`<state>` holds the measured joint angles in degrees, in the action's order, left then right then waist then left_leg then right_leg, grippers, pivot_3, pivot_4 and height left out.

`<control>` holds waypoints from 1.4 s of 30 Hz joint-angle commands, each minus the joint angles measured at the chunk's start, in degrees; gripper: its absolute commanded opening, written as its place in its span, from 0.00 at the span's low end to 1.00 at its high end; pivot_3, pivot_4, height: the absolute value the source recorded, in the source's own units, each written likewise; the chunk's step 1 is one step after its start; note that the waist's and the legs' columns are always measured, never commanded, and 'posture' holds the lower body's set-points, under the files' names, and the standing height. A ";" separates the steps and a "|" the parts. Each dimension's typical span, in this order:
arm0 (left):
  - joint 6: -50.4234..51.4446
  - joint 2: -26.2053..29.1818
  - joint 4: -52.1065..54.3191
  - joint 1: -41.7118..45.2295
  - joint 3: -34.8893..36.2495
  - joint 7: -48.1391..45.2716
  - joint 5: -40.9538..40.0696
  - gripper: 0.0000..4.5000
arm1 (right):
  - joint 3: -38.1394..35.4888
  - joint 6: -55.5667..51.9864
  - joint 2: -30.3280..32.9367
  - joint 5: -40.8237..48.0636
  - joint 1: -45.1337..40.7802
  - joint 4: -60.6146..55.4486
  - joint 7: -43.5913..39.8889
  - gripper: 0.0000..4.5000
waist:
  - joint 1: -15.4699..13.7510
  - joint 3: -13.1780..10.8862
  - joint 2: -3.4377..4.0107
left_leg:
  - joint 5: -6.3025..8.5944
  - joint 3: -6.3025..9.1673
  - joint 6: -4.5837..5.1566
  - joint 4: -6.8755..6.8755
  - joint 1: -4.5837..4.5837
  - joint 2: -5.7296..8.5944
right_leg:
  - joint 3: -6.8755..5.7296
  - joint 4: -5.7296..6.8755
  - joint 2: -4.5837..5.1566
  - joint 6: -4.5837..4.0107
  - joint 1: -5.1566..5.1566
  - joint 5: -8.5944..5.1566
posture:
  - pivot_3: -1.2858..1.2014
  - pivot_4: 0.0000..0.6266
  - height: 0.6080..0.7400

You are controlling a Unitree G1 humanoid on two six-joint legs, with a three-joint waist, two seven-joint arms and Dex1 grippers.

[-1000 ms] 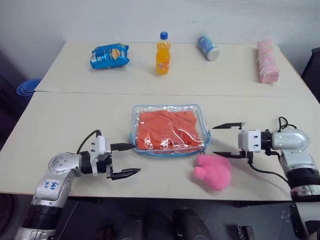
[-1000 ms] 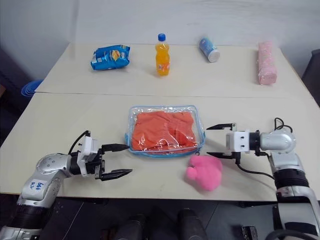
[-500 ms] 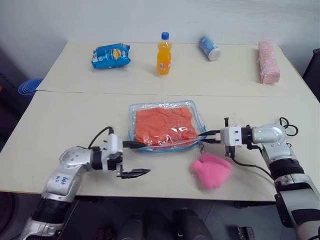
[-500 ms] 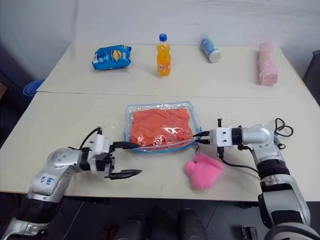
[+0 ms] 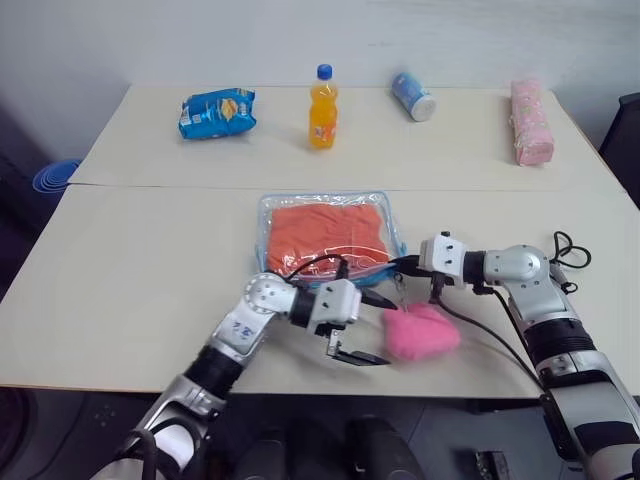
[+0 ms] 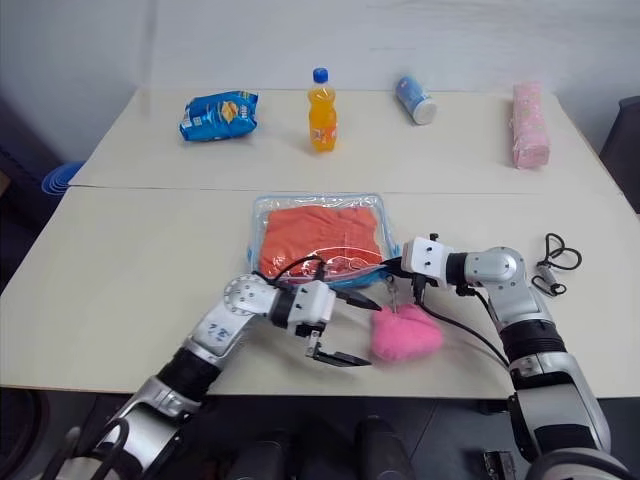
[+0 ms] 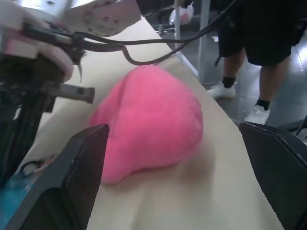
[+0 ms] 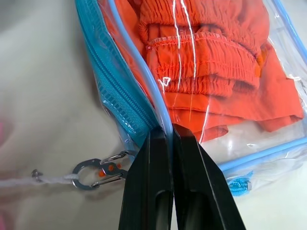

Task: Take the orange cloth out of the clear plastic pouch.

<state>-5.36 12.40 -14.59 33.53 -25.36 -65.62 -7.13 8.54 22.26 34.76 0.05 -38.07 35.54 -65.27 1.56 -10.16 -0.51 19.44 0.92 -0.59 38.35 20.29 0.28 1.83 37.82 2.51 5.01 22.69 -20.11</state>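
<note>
The orange cloth (image 5: 328, 232) is lying folded inside the clear plastic pouch (image 5: 276, 215), at the centre of the frame on the near table (image 5: 130, 290). Its gathered seams and creases are showing through the plastic in the right wrist view. The pouch is lying flat, light blue edging all round; its long axis runs left to right. The right gripper (image 8: 169, 139) is pinching the pouch's blue rim at the lower right corner, fingers pressed together on it. A pink plush charm (image 5: 420, 331) is resting just below that corner, tied by a cord and clip (image 8: 98, 171). The left gripper (image 5: 366, 328) is hovering spread wide beside the plush, just below the pouch's lower edge.
</note>
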 commanded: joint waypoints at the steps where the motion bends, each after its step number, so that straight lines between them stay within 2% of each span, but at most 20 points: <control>1: -4.25 -3.06 -5.28 1.94 -2.01 3.39 4.56 1.00 | -0.19 -2.22 0.65 0.12 1.05 -2.69 0.55 0.01 | 0.00 0.00 0.00 | 0.00 0.00 0.00 0.00 0.00 0.00 | 0.01 0.00 0.00 0.00 0.00 0.00 | 0.52 0.24 1.00; 3: -5.27 -4.22 -7.77 2.66 -2.92 5.07 7.05 1.00 | -0.34 -3.19 0.73 0.29 1.91 -4.10 0.86 0.01 | -0.04 0.00 0.00 | 0.00 0.00 0.00 0.00 0.00 0.00 | 0.02 -0.01 0.00 0.00 0.00 0.00 | 0.52 0.24 1.00; 5: -5.36 -5.18 -8.99 2.86 -3.31 6.16 8.17 0.92 | -0.44 -3.84 1.08 0.61 3.18 -5.65 0.81 0.00 | -0.08 0.00 0.00 | 0.00 0.00 0.00 0.00 0.00 0.00 | 0.02 -0.01 0.00 0.01 0.00 0.00 | 0.52 0.24 1.00; 14: -3.84 -5.43 -6.61 0.24 -1.91 9.41 9.13 0.34 | -0.79 -3.36 2.63 2.55 7.66 -10.70 -0.15 0.00 | -0.18 0.00 -0.01 | 0.00 0.02 0.01 -0.01 0.00 0.00 | 0.02 -0.02 0.02 0.01 -0.01 0.01 | 0.52 0.24 1.00; 17: -2.38 -3.36 -3.64 -1.33 0.24 8.34 6.80 0.15 | -0.93 -2.76 3.19 2.81 8.56 -11.45 -0.40 0.00 | -0.18 0.00 -0.01 | 0.00 0.03 0.01 -0.04 0.00 0.00 | 0.02 -0.02 0.02 0.01 -0.01 0.01 | 0.52 0.24 1.00; 20: -1.89 1.14 0.12 -3.07 3.01 3.69 2.54 0.03 | -1.24 -1.46 4.01 2.87 8.71 -10.88 -0.87 0.00 | 0.02 0.00 -0.01 | 0.00 0.03 0.00 -0.06 -0.01 -0.01 | 0.02 -0.03 0.02 0.01 0.00 0.01 | 0.52 0.24 1.00; 23: -1.74 7.19 3.48 -5.04 6.38 -1.99 -2.38 0.03 | -1.61 -0.21 4.87 3.10 8.68 -9.96 -1.11 0.00 | 0.09 0.00 0.00 | -0.04 0.03 -0.07 -0.12 -0.06 -0.04 | 0.01 -0.01 -0.01 0.01 0.01 0.00 | 0.52 0.24 1.00; 27: -1.01 13.37 4.12 -6.46 12.37 -4.65 -6.92 0.03 | -1.62 1.22 5.69 3.13 8.44 -8.94 -1.44 0.00 | -0.07 0.00 -0.01 | -0.03 0.05 -0.06 -0.09 -0.03 -0.03 | 0.00 -0.06 0.02 0.01 0.00 0.00 | 0.52 0.24 1.00; 33: 10.23 21.43 4.69 -7.91 22.12 -6.67 -16.14 0.03 | -1.43 5.93 7.60 3.23 8.69 -7.47 -2.80 0.00 | 0.04 0.00 -0.01 | 0.02 0.07 0.02 -0.16 0.01 -0.01 | -0.04 -0.12 0.07 0.01 0.02 0.00 | 0.52 0.24 1.00; 37: 13.75 26.92 3.92 -9.35 25.00 -8.55 -16.80 0.03 | -1.18 8.50 9.32 3.50 9.34 -6.58 -3.82 0.00 | 0.01 0.00 -0.01 | 0.02 0.08 0.04 -0.16 0.02 -0.01 | -0.05 -0.13 0.07 0.01 0.02 0.00 | 0.52 0.24 1.00; 42: 19.38 28.85 -1.16 -7.96 31.57 -5.54 -20.18 0.03 | -1.31 13.40 12.05 6.09 11.40 -7.32 -7.62 0.00 | -0.11 0.00 -0.01 | 0.04 0.10 0.06 -0.18 0.03 -0.01 | -0.09 -0.16 0.09 0.01 0.02 0.00 | 0.52 0.24 1.00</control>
<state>11.51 40.50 -14.45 24.20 1.62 -73.23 -24.46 8.41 33.36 44.76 4.71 -28.21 28.59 -70.22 1.46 -10.17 -0.52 19.48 1.02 -0.52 38.18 20.33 0.27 1.75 37.66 2.61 5.02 22.70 -20.10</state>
